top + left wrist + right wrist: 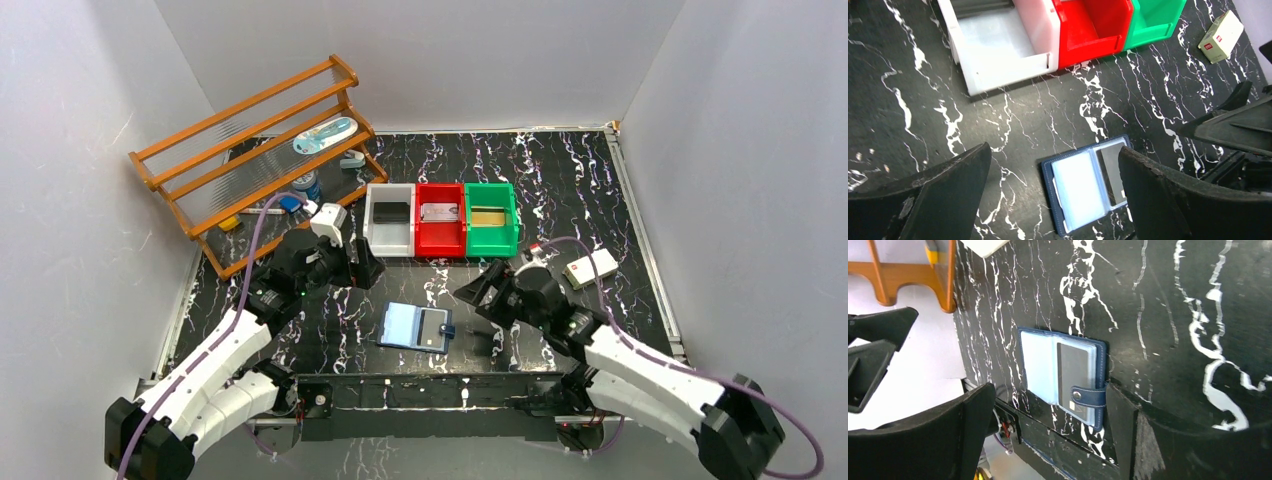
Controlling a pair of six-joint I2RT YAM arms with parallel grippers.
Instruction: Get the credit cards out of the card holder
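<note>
The card holder [415,327] lies open near the table's front edge, navy outside and light blue inside. Its left page [1078,190] shows no card face. A grey credit card [1073,375] sits in the right page under the snap strap [1089,396]. Other credit cards lie in the bins: black [391,212], silvery [440,212] and gold [487,217]. My left gripper [366,268] hangs open behind and left of the holder, the holder showing between its fingers [953,185]. My right gripper [478,290] stands open just right of the holder, one finger [1122,415] beside the strap edge.
White [390,225], red [440,230] and green [492,232] bins stand in a row behind the holder. A white block with a red mark [588,268] lies at the right. A wooden rack [255,150] with small items fills the back left.
</note>
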